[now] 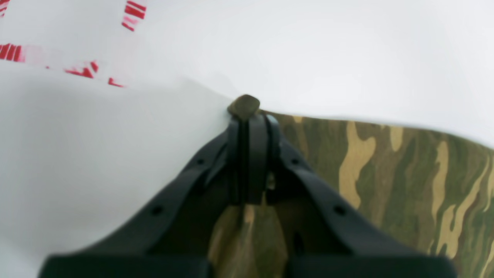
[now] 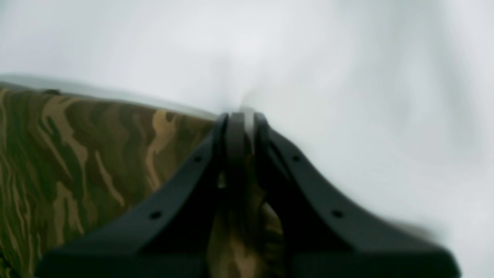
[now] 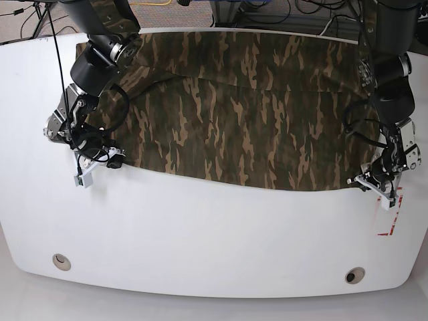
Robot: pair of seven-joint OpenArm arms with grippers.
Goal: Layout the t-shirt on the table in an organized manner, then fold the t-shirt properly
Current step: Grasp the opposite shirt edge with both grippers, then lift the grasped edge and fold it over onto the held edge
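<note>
setting: robotics lab bench | evidence: glossy white table (image 3: 200, 234) with two round grommets (image 3: 61, 261) near edge, red tape mark (image 3: 391, 217) at right | far side: tangled cables (image 3: 281, 13) on floor | two black arms mounted above

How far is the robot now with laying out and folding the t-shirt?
Done: the t-shirt lies mostly spread across the table, though its top left is rumpled. In hand: the left gripper and right gripper are each shut on a near hem corner. Left: smoothing and every fold; no fold shows yet.
</note>
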